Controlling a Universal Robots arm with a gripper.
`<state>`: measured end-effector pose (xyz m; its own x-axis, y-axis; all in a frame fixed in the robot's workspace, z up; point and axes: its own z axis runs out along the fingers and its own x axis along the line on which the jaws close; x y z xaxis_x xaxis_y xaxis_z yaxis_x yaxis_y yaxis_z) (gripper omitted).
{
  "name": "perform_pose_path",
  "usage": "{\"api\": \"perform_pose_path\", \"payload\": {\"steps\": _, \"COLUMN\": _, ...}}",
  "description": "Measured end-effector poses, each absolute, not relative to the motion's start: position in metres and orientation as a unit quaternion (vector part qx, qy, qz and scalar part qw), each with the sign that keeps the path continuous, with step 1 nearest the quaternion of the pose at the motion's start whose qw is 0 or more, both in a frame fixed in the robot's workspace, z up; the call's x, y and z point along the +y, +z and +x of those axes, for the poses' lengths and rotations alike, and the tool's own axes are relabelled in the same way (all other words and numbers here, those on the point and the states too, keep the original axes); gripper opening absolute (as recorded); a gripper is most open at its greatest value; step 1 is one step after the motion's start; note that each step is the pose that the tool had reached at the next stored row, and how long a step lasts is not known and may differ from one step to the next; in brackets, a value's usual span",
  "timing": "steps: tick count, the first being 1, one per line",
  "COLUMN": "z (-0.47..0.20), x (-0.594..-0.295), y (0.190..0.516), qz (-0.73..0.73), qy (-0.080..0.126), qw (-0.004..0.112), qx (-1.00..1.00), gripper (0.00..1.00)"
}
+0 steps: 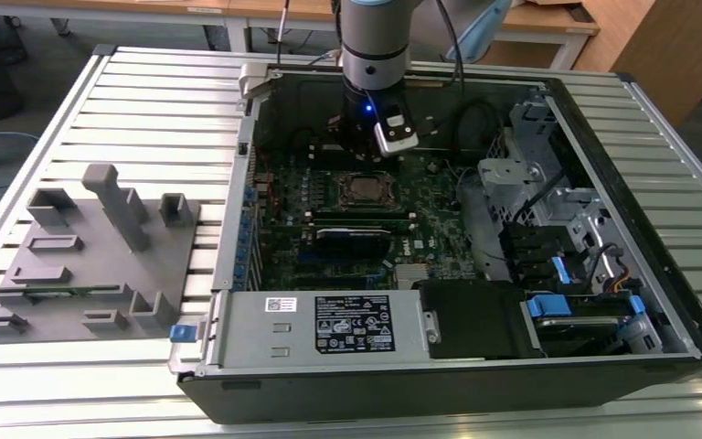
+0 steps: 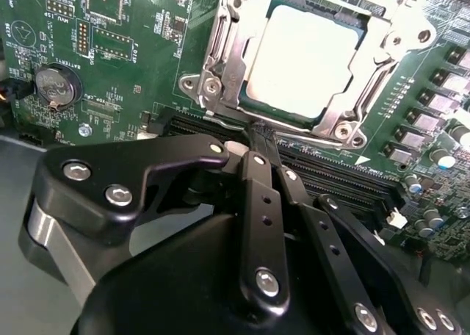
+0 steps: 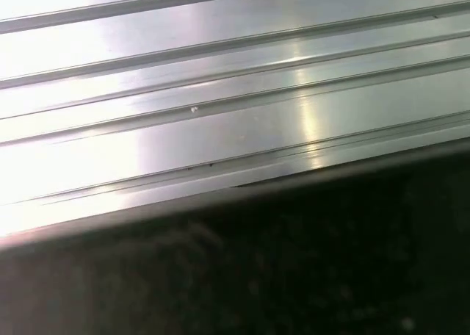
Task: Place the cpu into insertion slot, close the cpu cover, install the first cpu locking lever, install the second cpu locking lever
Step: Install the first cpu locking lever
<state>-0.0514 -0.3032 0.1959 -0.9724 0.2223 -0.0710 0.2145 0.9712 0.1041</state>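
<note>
The cpu (image 2: 305, 56) lies flat in the insertion slot (image 1: 361, 188) on the green board, its pale metal top showing. The silvery cpu cover (image 2: 336, 109) is down around it, framing the chip through its window. My gripper (image 2: 258, 137) hovers at the socket's edge, its black fingers (image 2: 257, 195) pressed together with nothing visible between them. A thin metal lever bar (image 2: 220, 117) runs along that edge right by the fingertips. In the exterior view the gripper (image 1: 364, 155) hangs inside the open computer case, just behind the socket.
Long black memory slots (image 2: 330, 177) run beside the socket under my fingers. A power supply box (image 1: 326, 325) fills the case's near side, with drive cages (image 1: 558, 219) on the exterior view's right. A grey fixture (image 1: 95, 256) stands on the slatted metal table (image 3: 220, 129).
</note>
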Motion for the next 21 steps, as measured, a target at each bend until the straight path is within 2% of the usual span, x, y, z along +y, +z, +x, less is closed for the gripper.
{"api": "perform_pose_path", "payload": {"steps": 15, "z": -0.0514, "x": -0.303, "y": 0.2051, "qz": 0.11, "qy": 0.048, "qw": 0.042, "qx": 0.992, "gripper": 0.11}}
{"api": "perform_pose_path", "payload": {"steps": 21, "z": -0.0514, "x": -0.303, "y": 0.2046, "qz": 0.11, "qy": 0.052, "qw": 0.05, "qx": 0.991, "gripper": 0.11}}
